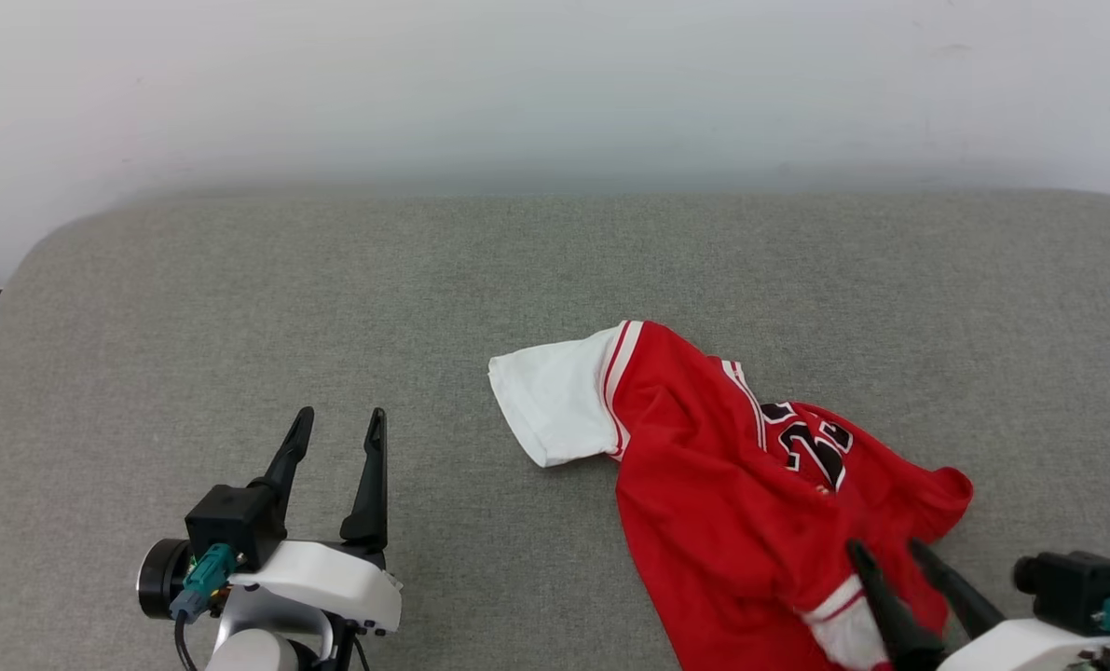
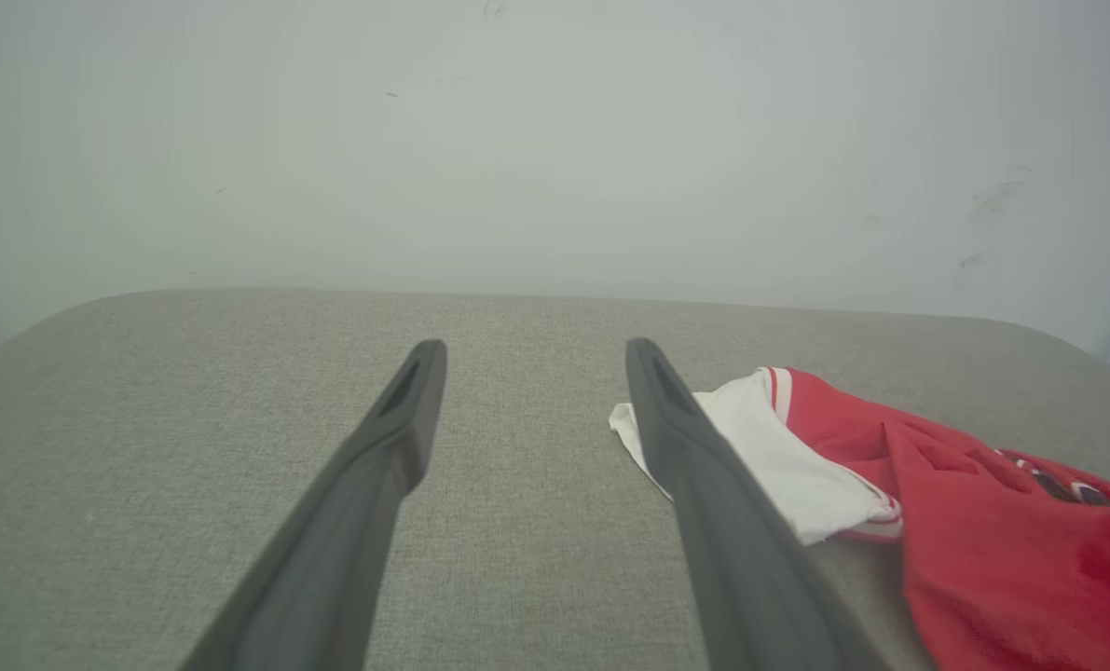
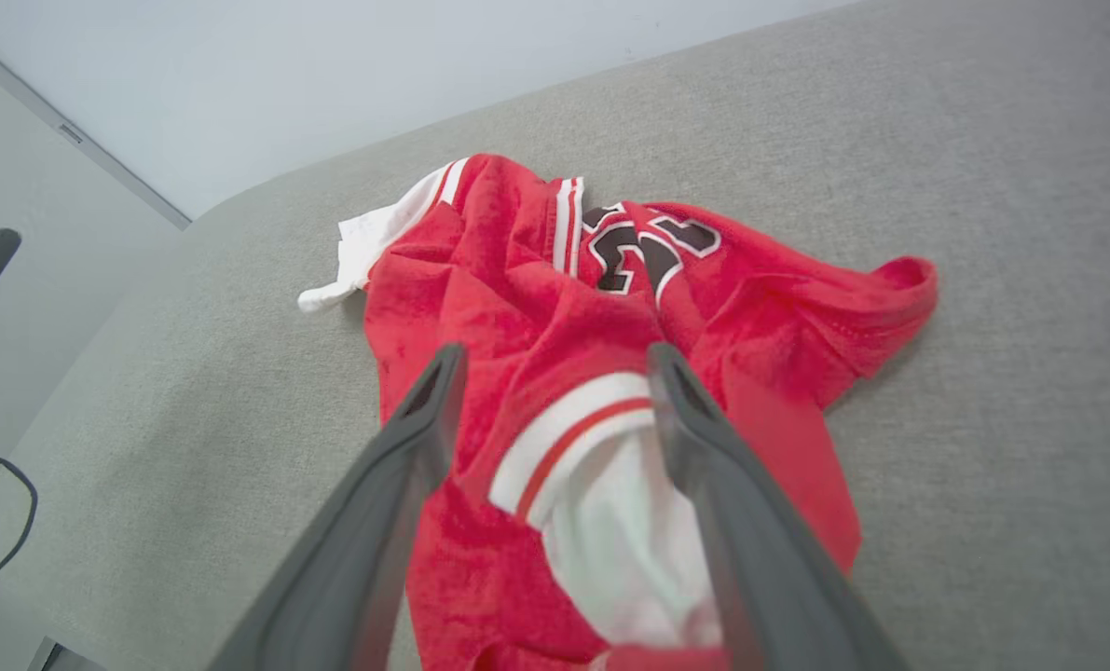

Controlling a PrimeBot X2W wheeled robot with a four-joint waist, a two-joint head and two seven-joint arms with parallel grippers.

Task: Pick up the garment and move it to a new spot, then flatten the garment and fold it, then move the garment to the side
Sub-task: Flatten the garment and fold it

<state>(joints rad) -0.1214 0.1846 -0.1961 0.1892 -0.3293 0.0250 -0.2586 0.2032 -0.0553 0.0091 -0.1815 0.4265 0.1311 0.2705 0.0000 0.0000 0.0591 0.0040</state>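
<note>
The garment, a red jersey, lay crumpled in the lower right of the head view. Its body was bunched into soft ridges, one white sleeve was flung out flat toward the middle of the frame, and the black lettering was creased in a fold at the top of the heap. It looked light and limp, a cloth that would sag and trail from any single hold and slide easily over itself, with nothing in it to break. A pinch on one layer would likely drag the rest along in a rope rather than spread it. The best holds seemed to be the firmer striped edges: the cuff of the outflung sleeve and the shoulder seam beside it, or the second cuff at the near side of the heap. Taking two such points with both arms at once would let the shirt hang open. The right pincer stood over that near cuff at the lower right, its fingers spread wide to either side of the white cloth and gripping nothing that could be seen. The left pincer was wide too and empty, well apart from the shirt at the lower left, over the bare grey counter. Behind the counter rose a pale wall.
</note>
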